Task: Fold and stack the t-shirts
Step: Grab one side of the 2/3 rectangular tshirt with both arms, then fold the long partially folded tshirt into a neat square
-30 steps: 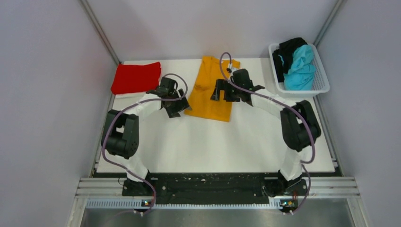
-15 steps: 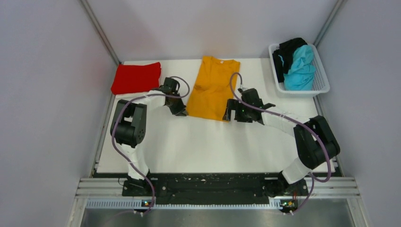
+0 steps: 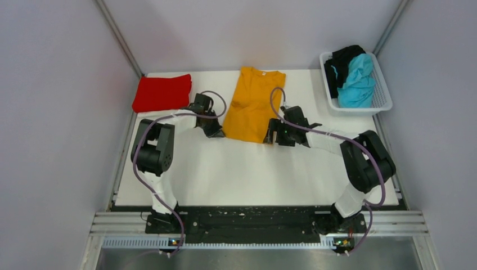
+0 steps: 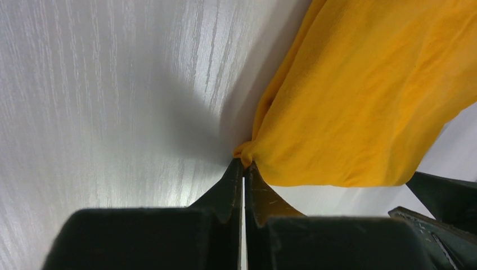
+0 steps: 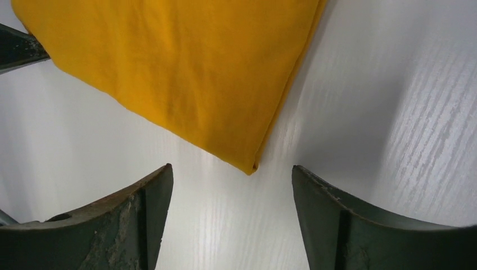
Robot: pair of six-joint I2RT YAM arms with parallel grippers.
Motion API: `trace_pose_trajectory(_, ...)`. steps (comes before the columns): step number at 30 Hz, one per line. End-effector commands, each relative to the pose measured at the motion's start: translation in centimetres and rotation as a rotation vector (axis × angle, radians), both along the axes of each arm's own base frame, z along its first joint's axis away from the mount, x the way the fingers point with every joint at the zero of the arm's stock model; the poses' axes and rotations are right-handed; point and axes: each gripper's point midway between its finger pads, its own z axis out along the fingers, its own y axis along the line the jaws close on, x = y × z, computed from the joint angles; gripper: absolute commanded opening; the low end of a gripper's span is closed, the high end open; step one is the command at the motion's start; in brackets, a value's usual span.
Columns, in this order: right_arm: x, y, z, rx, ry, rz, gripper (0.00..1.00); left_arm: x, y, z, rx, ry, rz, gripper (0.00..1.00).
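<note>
orange-yellow t-shirt (image 3: 253, 104) x1 | red t-shirt (image 3: 162, 93) x1 | turquoise t-shirt (image 3: 357, 81) x1 | black t-shirt (image 3: 340, 61) x1 | basket (image 3: 360, 110) x1 | desk (image 3: 253, 169) x1

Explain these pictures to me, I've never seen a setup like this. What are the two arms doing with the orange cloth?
These are two robot arms bolted at a white table's near edge. One picture looks down from above; the other two come from wrist cameras, each looking along its own arm. On the table lie an orange-yellow t-shirt and, far left, a folded red t-shirt. A basket at the far right holds a turquoise t-shirt and a black t-shirt. The left pincer is shut on the orange-yellow t-shirt's near left corner. The right pincer is open, straddling the near right corner without gripping it yet.
</note>
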Motion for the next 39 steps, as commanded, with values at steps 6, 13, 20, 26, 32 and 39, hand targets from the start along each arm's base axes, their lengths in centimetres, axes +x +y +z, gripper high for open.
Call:
trace_pose_trajectory(6,0.0,1.0,-1.5,-0.04,0.031,0.029,0.54,-3.2,0.7,-1.6,0.0,0.033,0.011,0.0)
trace_pose_trajectory(13,-1.2,0.2,-2.9,-0.105,0.058,0.037,0.3,-3.8,1.1,-1.7,0.015,0.034,0.024,0.0)
trace_pose_trajectory(20,-3.5,0.7,-2.7,-0.05,0.086,0.11,0.0,-6.0,1.7,-1.0,0.014,0.021,0.031,0.0)
trace_pose_trajectory(26,-10.3,0.2,-0.8,0.026,0.193,0.286,0.0,-11.8,3.3,-0.1,0.049,0.046,0.027,0.0)
trace_pose_trajectory(32,-16.0,0.8,5.1,0.174,0.239,0.46,0.0,-17.4,3.0,3.7,0.015,0.013,0.013,0.0)
trace_pose_trajectory(39,-13.7,-0.2,11.0,0.196,0.11,0.425,0.0,-15.3,1.0,14.0,-0.064,-0.293,-0.043,0.0)
